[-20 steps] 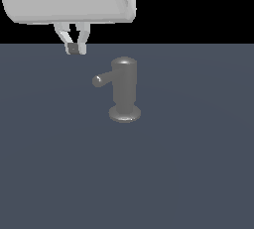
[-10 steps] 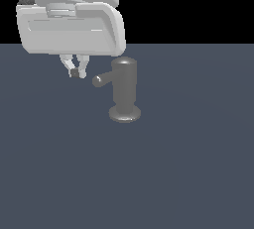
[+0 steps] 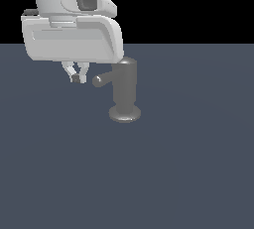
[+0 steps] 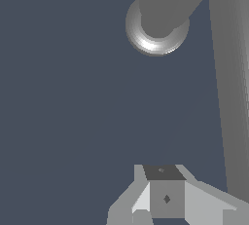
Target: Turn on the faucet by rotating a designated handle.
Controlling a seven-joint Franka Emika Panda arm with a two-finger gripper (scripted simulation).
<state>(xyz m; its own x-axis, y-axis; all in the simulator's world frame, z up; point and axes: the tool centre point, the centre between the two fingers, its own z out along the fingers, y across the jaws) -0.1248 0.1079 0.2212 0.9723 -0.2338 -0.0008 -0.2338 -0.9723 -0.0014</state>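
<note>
Grey metal faucet stands alone on slate floor; its handle points toward the gripper, fingers together, empty.

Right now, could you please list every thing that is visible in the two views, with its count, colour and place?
faucet: one, dull grey, upright cylinder on a round disc base, standing on the surface near the middle of the exterior view.
handle: one, grey thin rod with a rounded tip, jutting from near the faucet's top toward the exterior view's left.
surface: one, dark blue-grey, flat, under the faucet.
arm: one, white, at the upper part of the exterior view's left.
gripper: one, white with dark pads, jaws close together, beside the handle tip on the exterior view's left, not touching it.
</note>
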